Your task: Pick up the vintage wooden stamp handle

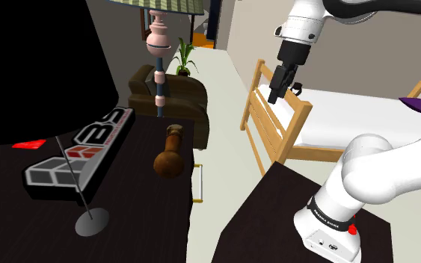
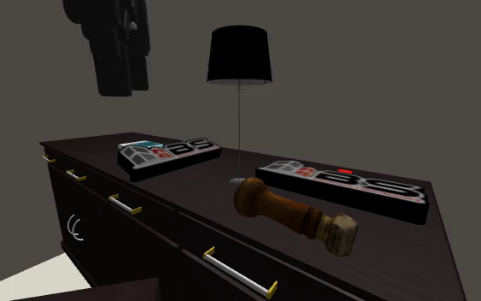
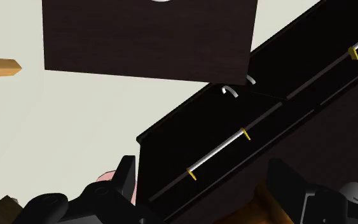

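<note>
The stamp handle [image 1: 170, 152] is a brown turned-wood piece with a round knob and a paler block end. It lies on its side on the dark dresser top [image 1: 137, 202], near the front edge. In the second exterior view the stamp handle [image 2: 291, 213] lies in front of the lamp pole. My black gripper [image 1: 275, 95] hangs high in the air, well off to the shoulder view's right of the dresser, above the pale floor and the bed frame. The gripper [image 2: 114, 85] is far above the floor. In the wrist view the gripper [image 3: 206, 191] is open, with nothing between its fingers [image 3: 125, 180].
Two long black boxes with red and grey lettering [image 1: 78, 155] [image 2: 343, 189] lie on the dresser behind the handle. A lamp with a black shade [image 2: 239, 56] stands between them on a thin pole with a round base [image 1: 91, 222]. A wooden bed [image 1: 277, 119] and a brown armchair [image 1: 180, 91] stand beyond.
</note>
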